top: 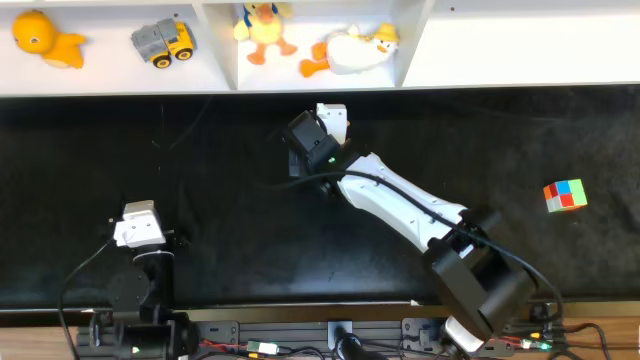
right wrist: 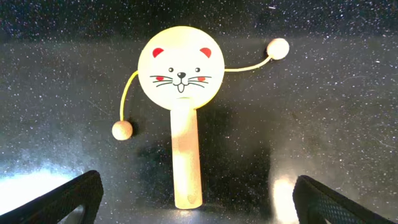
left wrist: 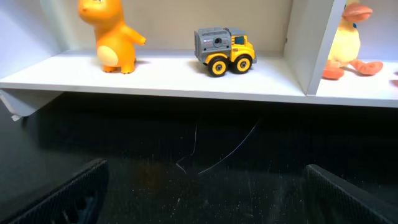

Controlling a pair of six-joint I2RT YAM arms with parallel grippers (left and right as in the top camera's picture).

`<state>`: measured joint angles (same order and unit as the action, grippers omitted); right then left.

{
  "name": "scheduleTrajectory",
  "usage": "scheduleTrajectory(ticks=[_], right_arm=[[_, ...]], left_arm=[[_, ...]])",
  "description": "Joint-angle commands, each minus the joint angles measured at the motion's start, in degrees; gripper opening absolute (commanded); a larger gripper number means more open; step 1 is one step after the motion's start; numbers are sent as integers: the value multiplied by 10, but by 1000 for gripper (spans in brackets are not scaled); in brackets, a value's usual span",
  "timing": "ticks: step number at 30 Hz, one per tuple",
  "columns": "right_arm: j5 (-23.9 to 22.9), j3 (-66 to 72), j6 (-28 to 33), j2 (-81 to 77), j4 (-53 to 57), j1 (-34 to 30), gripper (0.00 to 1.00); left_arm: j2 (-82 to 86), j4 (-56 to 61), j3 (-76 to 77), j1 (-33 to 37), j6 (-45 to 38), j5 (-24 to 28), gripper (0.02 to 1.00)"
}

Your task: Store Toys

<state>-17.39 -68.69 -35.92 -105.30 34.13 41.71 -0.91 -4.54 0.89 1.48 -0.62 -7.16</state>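
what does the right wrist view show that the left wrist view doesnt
Right wrist view, not the left: a wooden cat-face rattle lying flat on the black table, with a bead on a string at each side. Left wrist view, not the right: a white shelf holding an orange toy figure, a toy truck and a yellow duck. Both: the black table and an open, empty pincer, the right pincer and the left pincer.
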Motion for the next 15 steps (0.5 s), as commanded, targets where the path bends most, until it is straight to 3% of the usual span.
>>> scheduleTrajectory(ticks=[1,15], right_arm=[[4,-16,3,-10,-3,-3,982],[24,-16,8,-31,-6,-5,982]], left_arm=[[7,3,-4,-3,-11,-4,998],[7,3,-4,-3,-11,-4,998]])
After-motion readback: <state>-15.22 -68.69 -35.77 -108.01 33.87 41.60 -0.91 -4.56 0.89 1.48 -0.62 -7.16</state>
